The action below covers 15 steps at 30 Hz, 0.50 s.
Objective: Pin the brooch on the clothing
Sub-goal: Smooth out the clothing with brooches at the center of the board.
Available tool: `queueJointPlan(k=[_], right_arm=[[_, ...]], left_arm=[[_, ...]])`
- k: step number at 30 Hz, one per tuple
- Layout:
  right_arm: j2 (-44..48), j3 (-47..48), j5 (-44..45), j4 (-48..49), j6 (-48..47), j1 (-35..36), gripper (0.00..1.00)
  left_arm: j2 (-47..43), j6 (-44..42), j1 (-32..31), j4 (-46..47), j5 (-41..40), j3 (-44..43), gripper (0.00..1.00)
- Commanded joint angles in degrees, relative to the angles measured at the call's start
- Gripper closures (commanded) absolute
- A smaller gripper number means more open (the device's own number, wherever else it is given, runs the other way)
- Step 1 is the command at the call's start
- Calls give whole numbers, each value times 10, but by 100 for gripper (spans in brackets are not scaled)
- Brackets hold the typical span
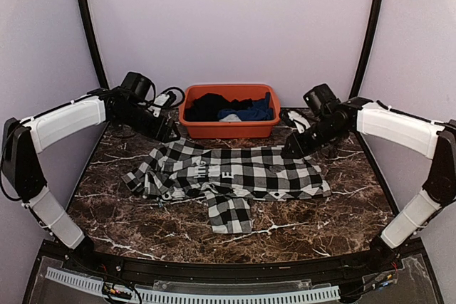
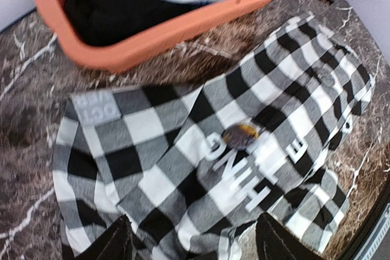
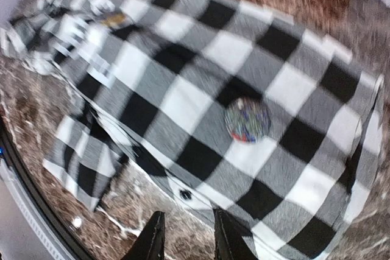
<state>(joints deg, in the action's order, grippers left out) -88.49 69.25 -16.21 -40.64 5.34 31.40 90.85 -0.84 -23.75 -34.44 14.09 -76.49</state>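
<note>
The black-and-white checked shirt (image 1: 256, 169) lies spread on the marble table, its white block letters (image 2: 250, 172) showing. A round dark-and-gold brooch (image 2: 239, 135) sits on the shirt (image 2: 146, 150) by the letters. It also shows in the right wrist view (image 3: 113, 21). A second round, many-coloured brooch (image 3: 247, 120) sits on the checks (image 3: 183, 101). My left gripper (image 1: 169, 134) hovers over the shirt's far left corner, open and empty (image 2: 195, 245). My right gripper (image 1: 290, 150) hovers over the shirt's far right edge, fingers apart and empty (image 3: 187, 238).
An orange basin (image 1: 228, 130) at the back holds a plain black garment (image 1: 208, 107) and a blue-and-white one (image 1: 249, 112). It also shows in the left wrist view (image 2: 152, 41). Bare marble (image 1: 320, 226) lies in front of the shirt. Dark frame posts stand at both back corners.
</note>
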Motion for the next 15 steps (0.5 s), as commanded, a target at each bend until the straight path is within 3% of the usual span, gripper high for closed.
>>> queueJointPlan(k=[1, 6, 11, 15], right_arm=[[-4, 69, -53, 50, 39, 13, 73], [-72, 92, -111, 140, 85, 46, 73], [-149, 63, -198, 291, 203, 57, 75], [-215, 44, -227, 358, 266, 62, 77]], left_arm=[[63, 78, -37, 52, -7, -52, 33], [145, 138, -57, 124, -4, -65, 47], [213, 147, -86, 153, 21, -74, 51], [242, 146, -100, 151, 10, -66, 54]])
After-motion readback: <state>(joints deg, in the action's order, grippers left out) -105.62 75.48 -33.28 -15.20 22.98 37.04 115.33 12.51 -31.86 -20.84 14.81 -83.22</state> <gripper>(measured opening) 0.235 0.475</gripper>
